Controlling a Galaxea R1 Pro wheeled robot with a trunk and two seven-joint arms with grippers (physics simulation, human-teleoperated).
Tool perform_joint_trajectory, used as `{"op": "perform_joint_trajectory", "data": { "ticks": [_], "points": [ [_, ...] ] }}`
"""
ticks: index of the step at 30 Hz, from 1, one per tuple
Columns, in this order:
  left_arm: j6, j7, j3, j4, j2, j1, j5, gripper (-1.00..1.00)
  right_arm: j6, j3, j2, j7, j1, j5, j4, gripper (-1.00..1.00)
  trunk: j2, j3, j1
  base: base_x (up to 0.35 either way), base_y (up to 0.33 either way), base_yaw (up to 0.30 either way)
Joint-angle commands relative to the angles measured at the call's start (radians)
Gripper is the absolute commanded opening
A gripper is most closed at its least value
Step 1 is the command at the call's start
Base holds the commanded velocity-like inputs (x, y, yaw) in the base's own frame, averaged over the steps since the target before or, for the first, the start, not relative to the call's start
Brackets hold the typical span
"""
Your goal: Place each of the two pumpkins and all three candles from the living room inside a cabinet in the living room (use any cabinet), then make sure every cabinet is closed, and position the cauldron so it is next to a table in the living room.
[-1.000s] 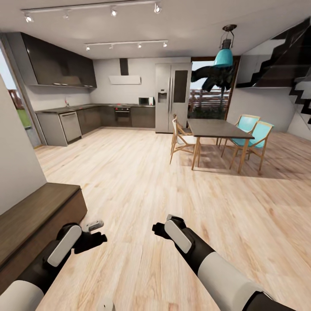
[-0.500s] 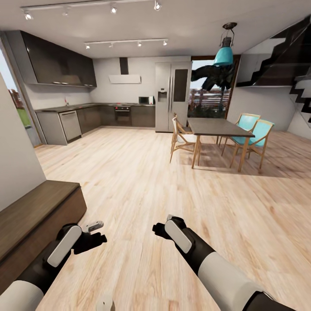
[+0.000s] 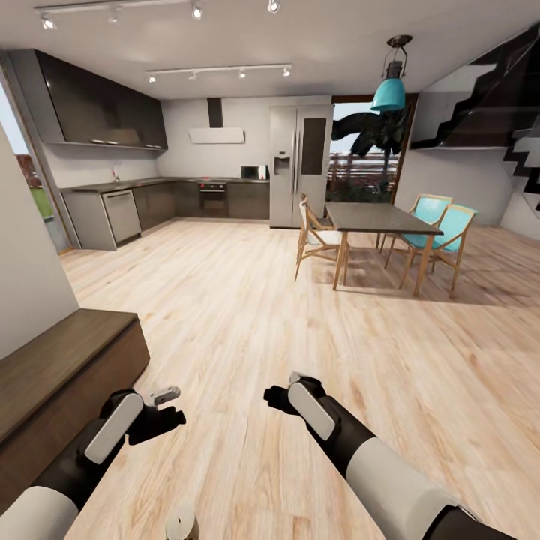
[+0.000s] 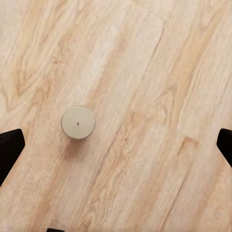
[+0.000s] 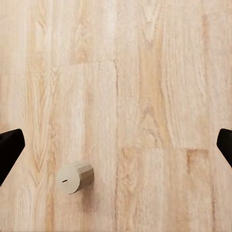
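Note:
One candle [image 3: 181, 523], a stubby cream cylinder, stands on the wood floor at the head view's bottom edge, between my two arms. My left gripper [image 3: 159, 411] is open above the floor, and the left wrist view has the candle [image 4: 78, 122] upright between its spread fingertips [image 4: 9, 150]. My right gripper [image 3: 279, 397] is open too, and the candle [image 5: 75, 178] sits off to one side below it. The dark-brown cabinet [image 3: 67, 360] runs along the left wall with its fronts shut. The pumpkins and the cauldron are out of view.
A dining table [image 3: 379, 217] with wooden and teal chairs [image 3: 442, 232] stands at the right middle. A grey kitchen [image 3: 150, 202] and a fridge [image 3: 300, 169] line the far wall. A white wall [image 3: 26, 277] rises behind the cabinet. Stairs [image 3: 517, 127] climb at the far right.
The whole head view has shifted slightly, so the camera moved. More of the candle now shows at the bottom edge. Both arms hold the same pose.

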Motion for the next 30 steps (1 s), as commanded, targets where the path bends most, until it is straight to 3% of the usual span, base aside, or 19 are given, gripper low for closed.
{"op": "perform_joint_trajectory", "data": {
  "ticks": [1, 30],
  "points": [
    [0.000, 0.010, -0.003, 0.000, 0.001, -0.001, 0.011, 1.00, 0.002, 0.003, -0.001, -0.003, -0.001, -0.006, -0.001, 1.00, -0.008, -0.004, 0.004, 0.000, 0.000, 0.000],
    [-0.001, 0.012, -0.003, 0.001, 0.004, -0.001, 0.011, 1.00, 0.011, 0.009, 0.008, -0.003, -0.001, 0.003, -0.007, 1.00, -0.211, -0.095, 0.115, 0.000, 0.000, 0.000]
  ]
}}
